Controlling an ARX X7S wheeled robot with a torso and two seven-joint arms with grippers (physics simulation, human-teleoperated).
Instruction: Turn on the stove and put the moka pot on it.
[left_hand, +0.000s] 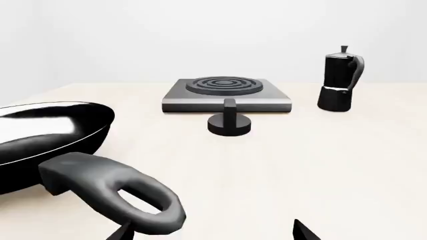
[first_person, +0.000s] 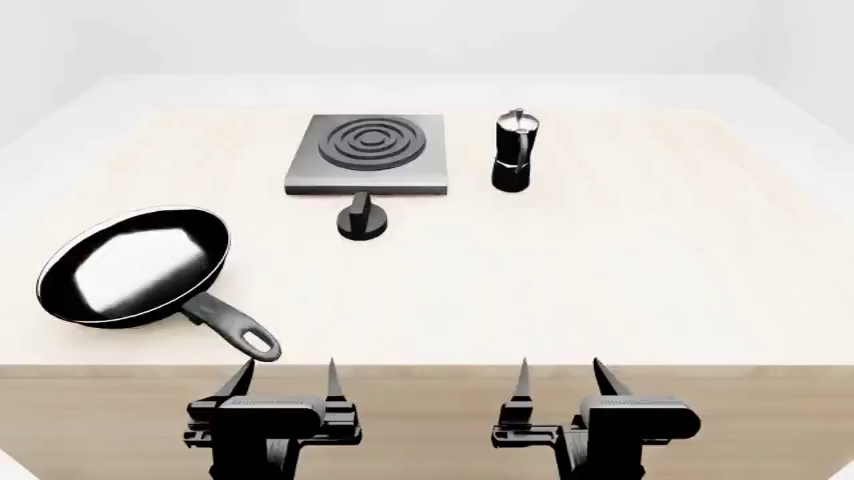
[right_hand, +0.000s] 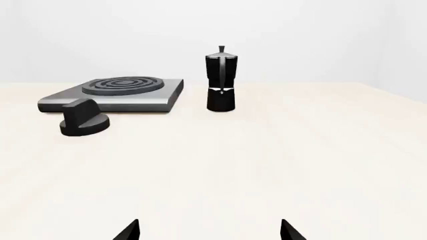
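The grey stove with a ringed burner lies at the table's far middle; it also shows in the left wrist view and the right wrist view. Its round black knob sits just in front of it, apart from the slab. The black moka pot stands upright to the stove's right, also in the wrist views. My left gripper and right gripper are open and empty at the table's near edge, far from the stove and pot.
A black frying pan lies at the near left, its handle pointing toward my left gripper; in the left wrist view the handle lies close before the fingers. The pale table stretches to the right.
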